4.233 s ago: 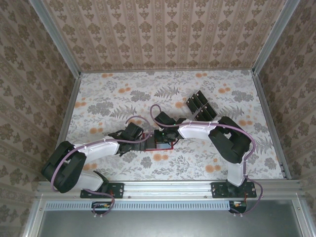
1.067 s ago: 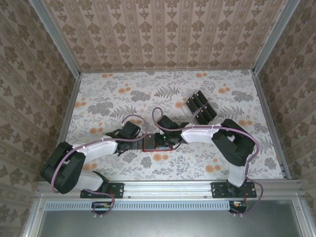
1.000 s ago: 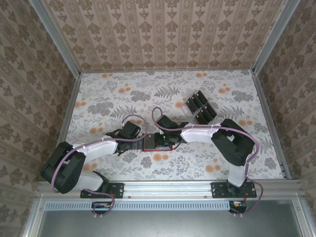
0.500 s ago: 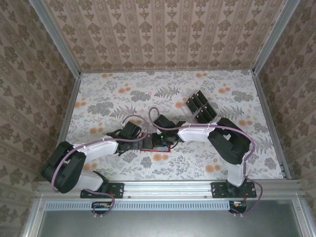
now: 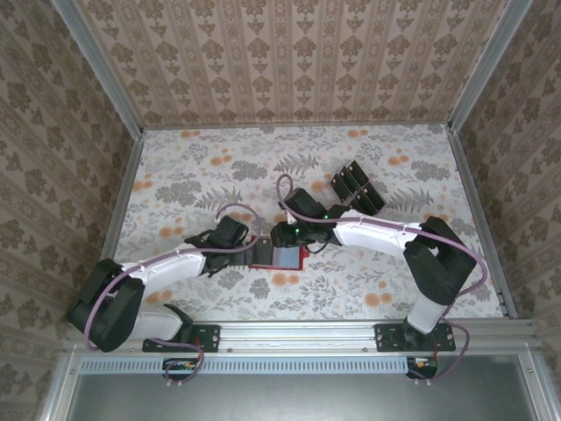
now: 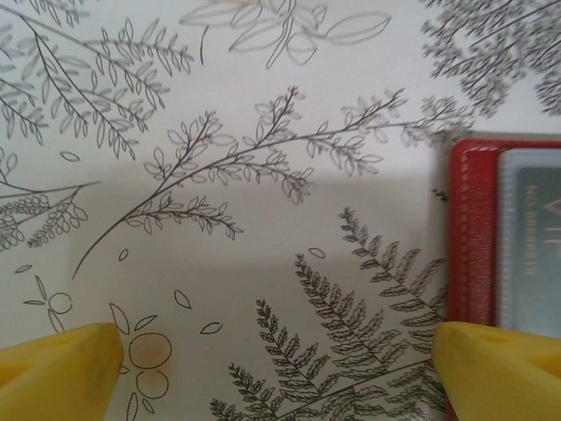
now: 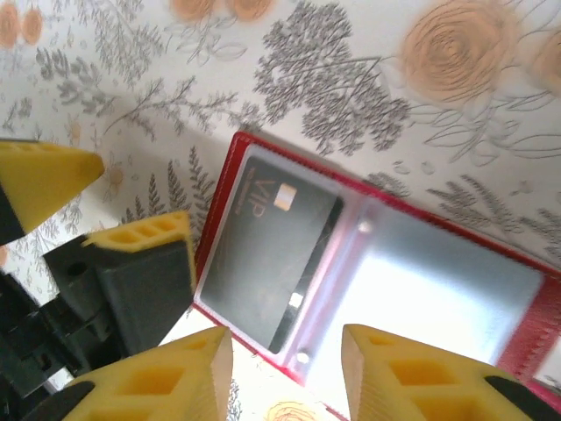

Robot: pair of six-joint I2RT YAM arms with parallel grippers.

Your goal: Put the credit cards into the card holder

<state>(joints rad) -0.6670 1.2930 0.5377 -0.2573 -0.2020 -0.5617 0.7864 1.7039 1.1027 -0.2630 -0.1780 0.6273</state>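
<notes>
Lying open: card holder [image 7: 438,281] | left claw [image 6: 279,355] wide at its edge | right claw [image 7: 285,355] parted above

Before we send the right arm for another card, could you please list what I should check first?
1. The card holder lies open on the table: ok.
2. The loaded credit card sits inside one pocket: ok.
3. The right gripper has its jaws apart and holds nothing: ok.
4. The left gripper steadies the holder: cannot tell. Its jaws are wide, with one finger by the red edge.
5. The remaining credit cards lie grouped at the far right, uncovered: ok.
</notes>
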